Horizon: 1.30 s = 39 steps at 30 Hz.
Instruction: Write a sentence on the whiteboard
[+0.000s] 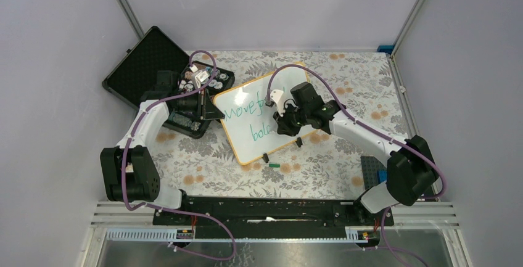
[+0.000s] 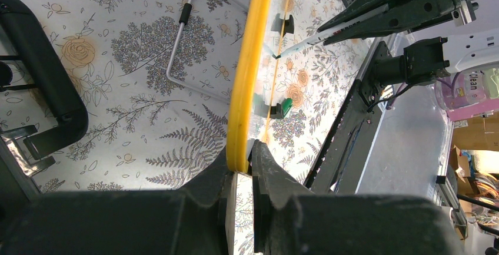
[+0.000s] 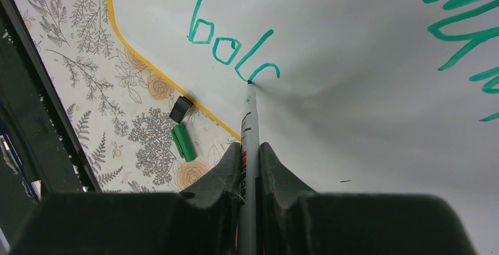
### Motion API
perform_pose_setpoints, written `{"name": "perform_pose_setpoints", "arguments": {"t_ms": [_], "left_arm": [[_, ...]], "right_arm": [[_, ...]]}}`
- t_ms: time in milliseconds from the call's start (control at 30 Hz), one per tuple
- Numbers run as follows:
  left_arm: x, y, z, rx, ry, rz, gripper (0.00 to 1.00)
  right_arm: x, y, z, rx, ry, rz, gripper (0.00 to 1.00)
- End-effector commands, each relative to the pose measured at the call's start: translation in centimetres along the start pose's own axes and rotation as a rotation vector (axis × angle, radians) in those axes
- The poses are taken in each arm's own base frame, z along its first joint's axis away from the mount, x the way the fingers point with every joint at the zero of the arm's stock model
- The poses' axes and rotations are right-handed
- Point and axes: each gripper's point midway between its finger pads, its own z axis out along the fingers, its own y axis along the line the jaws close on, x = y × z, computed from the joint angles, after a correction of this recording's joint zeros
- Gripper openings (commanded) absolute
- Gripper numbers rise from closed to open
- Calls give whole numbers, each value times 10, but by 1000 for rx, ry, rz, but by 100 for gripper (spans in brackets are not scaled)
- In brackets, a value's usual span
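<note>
One whiteboard (image 1: 254,147) sits skewed at mid-table, bearing one sentence (image 3: 226,49) in two green lines; the lower line reads "bolc" so far. One marker (image 3: 249,122) touches its tip there, clamped in the right gripper (image 3: 249,150). The left gripper (image 2: 241,152) is clenched on the board's yellow rim at its left corner. Two black clip feet (image 1: 265,157) sit on the near edge, with one green cap (image 1: 273,165) just beside. One black case (image 1: 145,63) crowds the left corner; the flowered table (image 1: 203,156) shows widest at near-left.

Soft, even light — a faint grey shadow lies on the whiteboard (image 3: 365,90) beside the marker (image 3: 249,113) tip
</note>
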Motion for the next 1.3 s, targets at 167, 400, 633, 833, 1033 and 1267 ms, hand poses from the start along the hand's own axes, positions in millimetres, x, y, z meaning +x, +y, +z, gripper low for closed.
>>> {"name": "perform_pose_setpoints", "arguments": {"t_ms": [167,400,633,833,1033,1267], "left_arm": [[-5,19,-2,-99,-5,137,0],[-6,20,-2,-100,-7,138,0],[-6,20,-1,-95,-5,136,0],[-6,20,-2,-96,-6,139,0],[-5,20,-2,-99,-5,138,0],[-6,21,-2,-100,-5,138,0]], "right_arm": [[-13,-17,-12,84,-36,-37,0],[-21,-28,-18,110,-47,-41,0],[-26,-30,-19,117,-54,-42,0],[-38,-35,-21,129,-73,-40,0],[-49,-45,-24,157,-90,-42,0],[-57,-51,-29,172,-107,-40,0]]}}
